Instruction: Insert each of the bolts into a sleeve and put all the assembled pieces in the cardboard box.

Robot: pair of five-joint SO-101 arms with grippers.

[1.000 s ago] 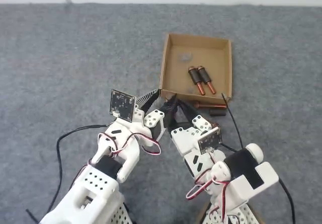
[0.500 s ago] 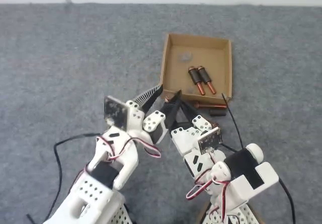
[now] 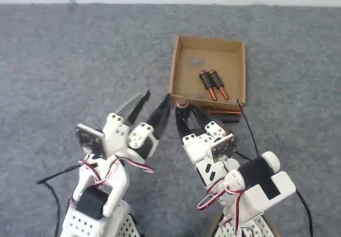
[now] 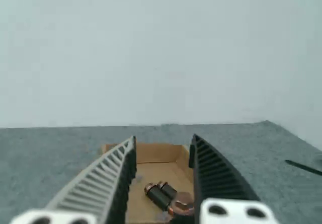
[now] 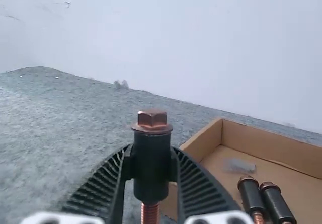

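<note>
High view: the right claw (image 3: 185, 109) is clamped on a sleeved bolt (image 3: 182, 105), held upright just short of the near wall of the cardboard box (image 3: 173, 69), by its left corner. Beside it the left claw (image 3: 158, 95) is spread wide and holds nothing, with its tips near that corner. In the box, two assembled pieces (image 3: 212, 85) lie side by side. A loose bolt (image 3: 222, 111) and a loose sleeve (image 3: 230, 119) lie just outside the near wall. The grey bench (image 3: 80, 61) runs broad to the box's left. Left wrist view: the parted fingers (image 4: 115, 168) frame the box (image 4: 151, 152) and its pieces (image 4: 160, 194). Right wrist view: the claw (image 5: 151, 156) grips the black sleeve mid-body, with the copper head above and the box (image 5: 241, 138) beyond.
</note>
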